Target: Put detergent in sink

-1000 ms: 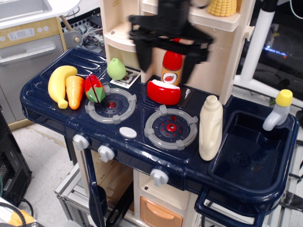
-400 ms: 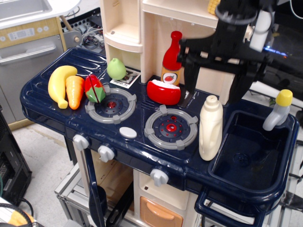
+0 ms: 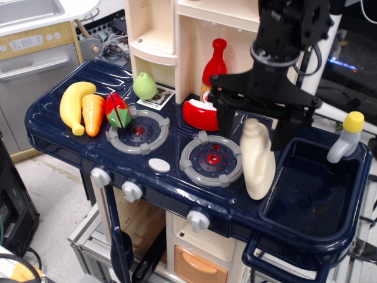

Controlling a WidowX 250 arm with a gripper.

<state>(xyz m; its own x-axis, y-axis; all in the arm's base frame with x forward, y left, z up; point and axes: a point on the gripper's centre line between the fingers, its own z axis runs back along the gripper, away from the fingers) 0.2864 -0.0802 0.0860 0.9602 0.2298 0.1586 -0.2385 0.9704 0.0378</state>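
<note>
Hanging above the counter, gripper with fingers spread wide, nothing pinched. Detergent found between the two fingers, neck up among them, body tilted and standing on the counter edge; contact with either finger could not be confirmed. Sink located just beyond the right-hand finger, faucet at its far rim. Red bottle and red toy noted behind the left-hand finger, burner below it.
</note>
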